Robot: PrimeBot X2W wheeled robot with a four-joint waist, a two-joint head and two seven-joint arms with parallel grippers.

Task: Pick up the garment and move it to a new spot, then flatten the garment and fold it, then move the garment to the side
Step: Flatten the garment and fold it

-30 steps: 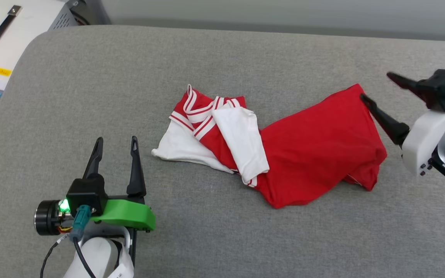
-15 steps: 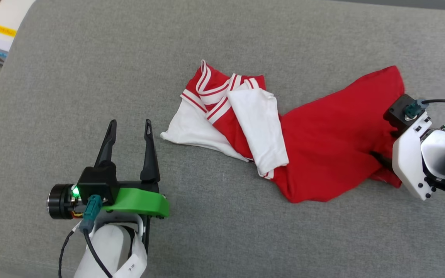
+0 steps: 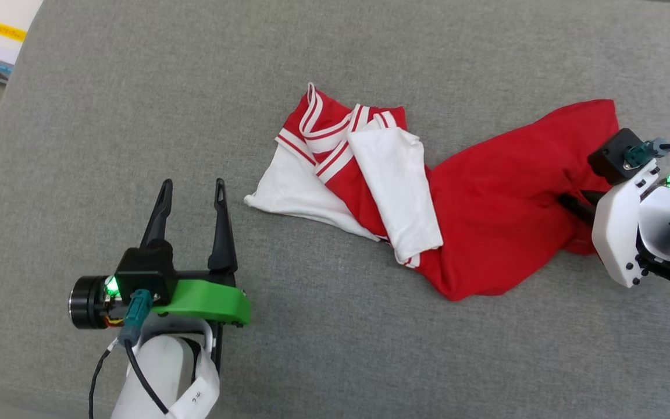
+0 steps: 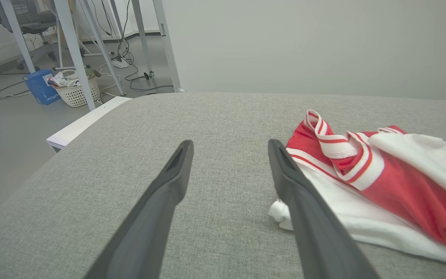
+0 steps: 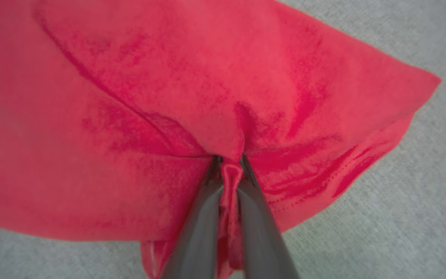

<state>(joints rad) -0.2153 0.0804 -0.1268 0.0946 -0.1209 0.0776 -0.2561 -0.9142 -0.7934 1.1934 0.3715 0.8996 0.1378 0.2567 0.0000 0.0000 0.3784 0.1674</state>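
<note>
A red shirt (image 3: 486, 203) lies crumpled on the grey cloth-covered table (image 3: 137, 87), stretching in the head view from the middle out towards 3 o'clock. Its collar end, with red-and-white striped trim (image 3: 326, 131), sits just above centre at about 12 o'clock. One white sleeve (image 3: 396, 192) is folded over the red body, and a second white sleeve (image 3: 288, 195) is spread flat towards 9 o'clock. The red body bunches up towards the right edge of the table. No letters or number show on the cloth.

The right pincer (image 3: 570, 201) comes in from 3 o'clock and is closed narrow on the shirt. In the right wrist view its two dark fingers (image 5: 199, 217) are nearly together with a fold of red cloth pinched between them, and creases run out from that point. The hem stitching shows at about 4 o'clock of the pinch.

The left pincer (image 3: 192, 186) sits at 8 o'clock in the head view, fingers wide apart and holding nothing, pointing towards 12 o'clock. It is near the flat white sleeve but not touching it. In the left wrist view, the floor beyond the table carries a white basket (image 4: 76, 93) and a blue box (image 4: 39, 86) at 10 o'clock.
</note>
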